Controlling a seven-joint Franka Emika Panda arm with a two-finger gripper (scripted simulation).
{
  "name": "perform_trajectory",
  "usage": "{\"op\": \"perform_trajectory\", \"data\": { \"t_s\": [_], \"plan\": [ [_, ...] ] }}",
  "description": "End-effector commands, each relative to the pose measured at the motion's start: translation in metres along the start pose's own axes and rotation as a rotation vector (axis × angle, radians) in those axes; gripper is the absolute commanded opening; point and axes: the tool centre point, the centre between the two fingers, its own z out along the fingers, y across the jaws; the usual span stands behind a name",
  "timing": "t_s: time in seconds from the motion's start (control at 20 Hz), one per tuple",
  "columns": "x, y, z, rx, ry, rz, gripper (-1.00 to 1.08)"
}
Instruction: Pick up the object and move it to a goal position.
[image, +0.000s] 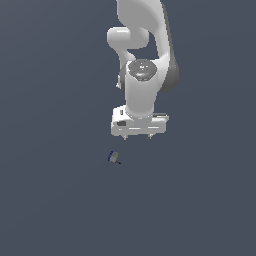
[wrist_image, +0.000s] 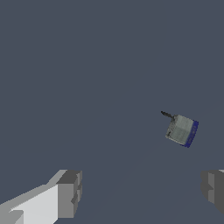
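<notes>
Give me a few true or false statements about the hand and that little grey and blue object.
1. The hand is shut on the object. False: its fingers are spread, nothing between them.
2. The object has a dark blue end. True.
3. The object lies directly between the fingers. False: it lies apart from them.
4. A thin dark tip sticks out of the object. True.

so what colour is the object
Grey with a dark blue end and thin dark tip; the object shows best in the wrist view.

One object (image: 114, 157), one arm (image: 145, 60), one hand (image: 138, 136).
</notes>
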Motion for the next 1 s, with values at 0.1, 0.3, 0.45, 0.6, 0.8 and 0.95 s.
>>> {"op": "perform_trajectory", "data": {
  "t_s": [0.1, 0.3, 0.45, 0.6, 0.8, 0.95],
  "plan": [
    [0.0, 0.0, -0.001, -0.002, 0.001, -0.001, 1.0],
    [-0.002, 0.0, -0.007, -0.014, 0.01, -0.001, 1.0],
    [-0.003, -0.001, -0.01, -0.019, 0.014, 0.005, 1.0],
    [-0.004, -0.001, -0.01, -0.019, 0.014, 0.007, 1.0],
    [-0.003, 0.0, -0.008, -0.019, 0.013, -0.007, 1.0],
    [-0.002, 0.003, -0.006, -0.021, 0.013, -0.031, 1.0]
  ]
}}
